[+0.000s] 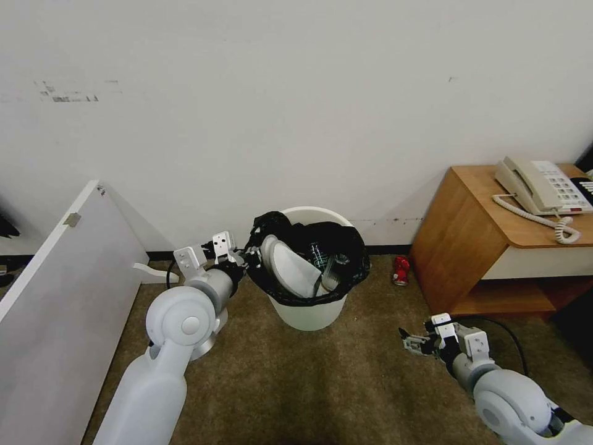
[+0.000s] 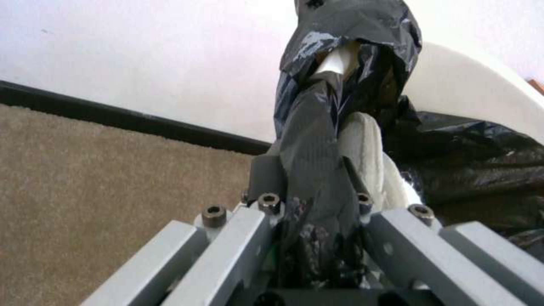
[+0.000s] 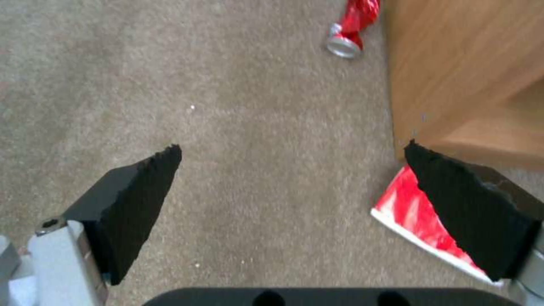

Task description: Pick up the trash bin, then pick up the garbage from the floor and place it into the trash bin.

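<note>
The white trash bin (image 1: 307, 312) with its black bag liner stands on the carpet by the wall. My left gripper (image 1: 246, 258) is shut on the bin's near-left rim, with the black bag (image 2: 317, 140) pinched between its fingers. A white slipper (image 1: 290, 267) and a small bottle (image 1: 317, 253) lie inside the bin, and the slipper (image 2: 365, 144) shows just behind the pinched bag. My right gripper (image 1: 407, 339) hovers low over the carpet, open and holding nothing (image 3: 293, 146). A crushed red can (image 3: 352, 26) lies ahead of it by the wall (image 1: 401, 270). A red packet (image 3: 416, 214) lies beside one right finger.
A wooden side table (image 1: 475, 247) with a beige telephone (image 1: 540, 188) stands close on the right; its side panel (image 3: 465, 63) is right next to my right gripper. A white board (image 1: 62, 296) leans at the left. Bare carpet (image 1: 321, 383) lies in front of the bin.
</note>
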Motion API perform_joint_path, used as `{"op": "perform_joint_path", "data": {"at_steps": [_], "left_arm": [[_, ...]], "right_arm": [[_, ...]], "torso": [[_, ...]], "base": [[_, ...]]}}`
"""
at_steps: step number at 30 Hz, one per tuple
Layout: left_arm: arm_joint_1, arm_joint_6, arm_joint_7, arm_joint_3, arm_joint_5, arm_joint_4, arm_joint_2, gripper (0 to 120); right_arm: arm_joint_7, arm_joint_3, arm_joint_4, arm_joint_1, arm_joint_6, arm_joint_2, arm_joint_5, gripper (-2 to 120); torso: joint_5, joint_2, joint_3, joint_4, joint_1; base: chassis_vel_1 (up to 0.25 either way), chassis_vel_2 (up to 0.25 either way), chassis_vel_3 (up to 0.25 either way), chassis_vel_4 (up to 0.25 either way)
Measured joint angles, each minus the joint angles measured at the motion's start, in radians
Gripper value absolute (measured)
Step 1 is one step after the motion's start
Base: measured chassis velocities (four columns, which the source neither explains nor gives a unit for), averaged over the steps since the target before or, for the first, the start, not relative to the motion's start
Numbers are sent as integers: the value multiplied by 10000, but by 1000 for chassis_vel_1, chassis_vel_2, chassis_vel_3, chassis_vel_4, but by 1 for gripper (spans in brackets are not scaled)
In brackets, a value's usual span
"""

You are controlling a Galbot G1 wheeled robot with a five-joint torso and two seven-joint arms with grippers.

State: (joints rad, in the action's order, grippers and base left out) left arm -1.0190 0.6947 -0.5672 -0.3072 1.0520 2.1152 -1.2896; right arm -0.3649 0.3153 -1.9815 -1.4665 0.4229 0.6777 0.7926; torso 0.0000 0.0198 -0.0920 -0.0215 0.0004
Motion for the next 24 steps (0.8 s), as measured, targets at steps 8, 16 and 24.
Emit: {"op": "perform_joint_path", "data": {"at_steps": [8, 16, 24], "left_arm": [[35, -2, -11, -1, 10, -2, -12, 4], [36, -3, -14, -14, 16, -2, -13, 4], [27, -14, -12, -43, 12, -2, -3, 4]], "right_arm": [[-410, 63, 185, 57, 173, 156, 537, 100], [-395, 178, 538, 82, 83, 285, 529, 100], [-368, 244, 926, 219, -58, 441, 445, 100]], "torso": [[0, 0, 0, 0, 0], [0, 0, 2, 0, 0], [0, 1, 2, 0, 0]], "base": [[0, 0, 0, 0], [0, 0, 0, 0], [0, 0, 0, 0]]}}
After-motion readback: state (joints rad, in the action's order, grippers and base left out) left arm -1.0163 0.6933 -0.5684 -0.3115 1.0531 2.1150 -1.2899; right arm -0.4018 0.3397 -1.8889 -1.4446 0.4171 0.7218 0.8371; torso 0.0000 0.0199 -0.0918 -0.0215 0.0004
